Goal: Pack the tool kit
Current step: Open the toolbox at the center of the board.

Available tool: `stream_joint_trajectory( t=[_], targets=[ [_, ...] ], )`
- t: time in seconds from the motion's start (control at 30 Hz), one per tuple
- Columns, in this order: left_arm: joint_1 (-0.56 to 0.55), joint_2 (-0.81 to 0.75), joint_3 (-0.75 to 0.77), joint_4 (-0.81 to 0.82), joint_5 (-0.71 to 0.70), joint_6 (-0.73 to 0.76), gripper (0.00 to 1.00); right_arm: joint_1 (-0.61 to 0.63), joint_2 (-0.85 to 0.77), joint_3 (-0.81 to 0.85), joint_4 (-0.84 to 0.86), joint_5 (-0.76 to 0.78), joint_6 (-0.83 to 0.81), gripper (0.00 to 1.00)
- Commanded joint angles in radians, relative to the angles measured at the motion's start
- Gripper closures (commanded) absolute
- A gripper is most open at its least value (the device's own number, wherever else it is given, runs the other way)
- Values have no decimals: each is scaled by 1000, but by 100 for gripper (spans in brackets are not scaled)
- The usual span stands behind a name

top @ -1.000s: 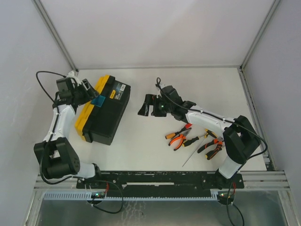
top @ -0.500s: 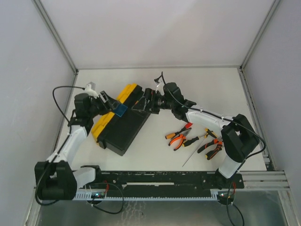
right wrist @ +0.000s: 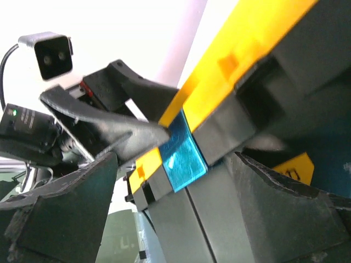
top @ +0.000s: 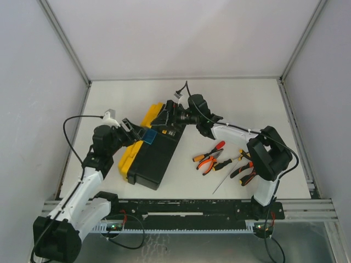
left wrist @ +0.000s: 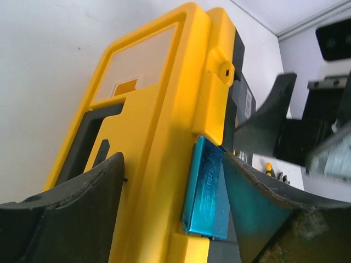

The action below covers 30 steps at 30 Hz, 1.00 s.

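The toolbox (top: 155, 156) lies closed on the table, black body with its yellow lid (top: 130, 156) on the left side and its teal latch (top: 148, 135) midway along the lid's edge. My left gripper (top: 134, 130) is shut across the lid and latch; in the left wrist view (left wrist: 173, 164) one finger presses the yellow lid (left wrist: 148, 109), the other the latch (left wrist: 205, 189). My right gripper (top: 165, 117) is open, its fingers straddling the box near the latch (right wrist: 184, 153) without closing on it. Orange pliers (top: 210, 162) lie to the right.
More tools lie right of the box: a red-handled tool (top: 216, 148), a second pair of pliers (top: 245, 170), a yellow-handled tool (top: 245, 155) and a thin screwdriver (top: 224, 179). Walls enclose the table on three sides. A metal rail (top: 186, 207) runs along the near edge.
My left gripper has dragged the toolbox from the far left toward the middle and nearer. My right gripper has moved left and now straddles the box.
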Motion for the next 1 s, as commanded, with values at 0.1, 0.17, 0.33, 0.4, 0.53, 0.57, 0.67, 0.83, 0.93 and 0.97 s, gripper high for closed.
stream_joint_trajectory(
  t=[0.1,0.17,0.33,0.4,0.53,0.57,0.67,0.83,0.93,0.97],
  targets=[
    [-151,-98,-49,-38,-2,-88,25,-46,-7,69,-222,22,-159,15],
    [-150,-156,-41,-73,-64,-68,21,-51,-51,68,-285,50,-201,15],
    [-149,-224,43,-206,-237,23,17,-34,-146,47,-308,29,-231,16],
    [-142,-229,55,-233,-285,56,15,-34,-183,-21,-266,50,-183,18],
    [-13,-200,32,-202,-176,59,15,-21,-203,-169,-27,34,-1,22],
    [27,-187,14,-171,-121,48,15,-11,-191,-182,16,30,29,23],
    [97,-143,-37,-52,26,16,15,25,-142,-186,105,39,95,24],
    [109,-42,-144,209,227,-84,14,62,-58,-230,327,88,255,31],
    [110,7,-200,330,290,-134,19,79,11,-269,512,100,364,36],
    [109,16,-210,356,310,-139,23,85,32,-277,574,101,390,38]
  ],
)
